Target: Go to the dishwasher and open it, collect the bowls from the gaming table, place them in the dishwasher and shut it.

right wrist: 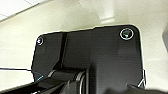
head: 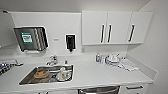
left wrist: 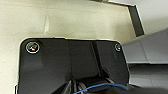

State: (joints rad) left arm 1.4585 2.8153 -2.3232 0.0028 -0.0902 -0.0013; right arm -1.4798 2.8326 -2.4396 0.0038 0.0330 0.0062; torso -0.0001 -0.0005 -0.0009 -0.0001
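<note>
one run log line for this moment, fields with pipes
place: kitchen counter | ahead: sink holding dishes | dishwasher: steel front under counter edge, shut | grippers: cannot tell

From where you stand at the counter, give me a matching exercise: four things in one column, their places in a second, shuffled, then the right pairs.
Things:
1. soap dispenser
2. dishwasher
3. brown bowl
4. wall cabinets

Places:
A. under the counter, at the picture's lower edge
B. in the sink
C. on the wall behind the tap
D. high on the wall, above the white crockery

Pairs: 1-C, 2-A, 3-B, 4-D
</note>
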